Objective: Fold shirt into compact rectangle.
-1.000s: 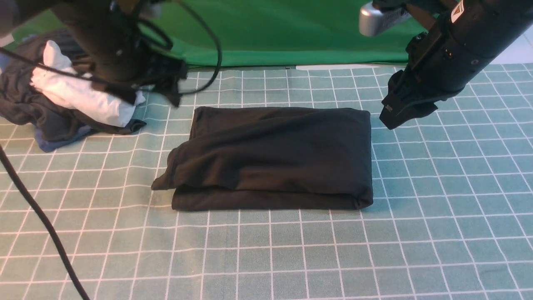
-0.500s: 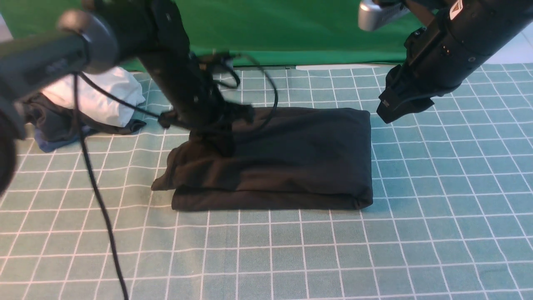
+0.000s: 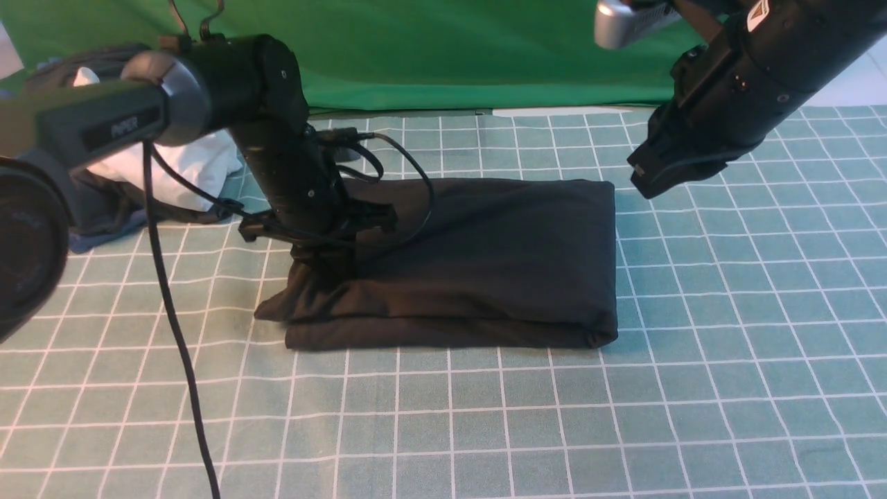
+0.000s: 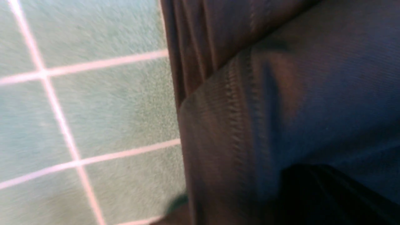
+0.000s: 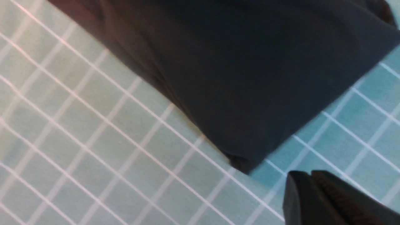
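Shirt (image 3: 478,256) sits mid-surface (image 3: 624,416) as a near-rectangular folded stack, so we judge the fold mostly done. What's left: the loose bulging layer at its left near corner. Our left tool (image 3: 326,267) is closed and pressed into that corner; we can't tell if it's pinching cloth. Right tool (image 5: 315,181) is closed, empty, hovering off the right edge.

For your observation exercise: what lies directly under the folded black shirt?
The shirt lies on the green gridded mat, which shows all around it. Whatever sits beneath the cloth itself is covered.
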